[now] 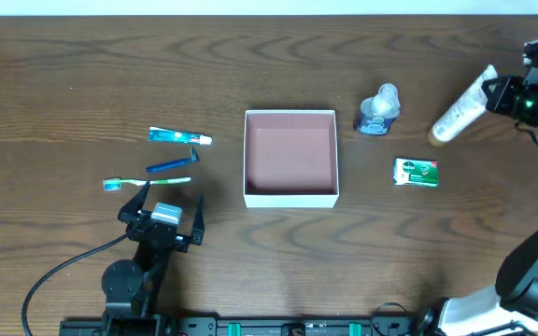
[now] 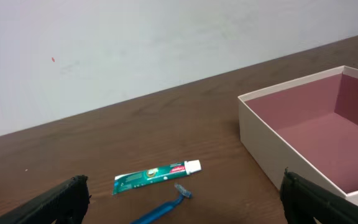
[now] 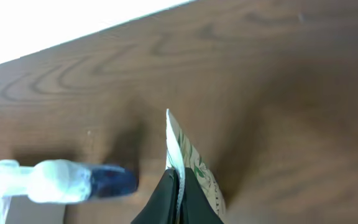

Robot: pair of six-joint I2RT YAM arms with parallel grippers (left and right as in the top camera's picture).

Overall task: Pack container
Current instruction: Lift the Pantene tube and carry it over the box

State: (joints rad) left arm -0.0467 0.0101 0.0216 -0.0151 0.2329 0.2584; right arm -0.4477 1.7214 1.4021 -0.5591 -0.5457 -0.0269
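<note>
The container (image 1: 290, 197) is a square white box with a reddish-pink inside, at the table's middle; its corner also shows in the left wrist view (image 2: 253, 134). My right gripper (image 1: 495, 91) is shut on the crimped end of a white tube (image 1: 459, 109), held above the table at the far right; the wrist view shows the tube's end (image 3: 188, 155) pinched between the jaws (image 3: 179, 186). My left gripper (image 1: 166, 207) is open and empty near the front left, its fingers spread (image 2: 185, 202) behind a toothbrush (image 2: 163, 208).
A green toothpaste tube (image 1: 179, 137), the blue razor (image 1: 173, 164) and a toothbrush (image 1: 146, 183) lie left of the container. A clear bottle with a dark blue base (image 1: 378, 110) and a green soap packet (image 1: 416, 172) lie to its right.
</note>
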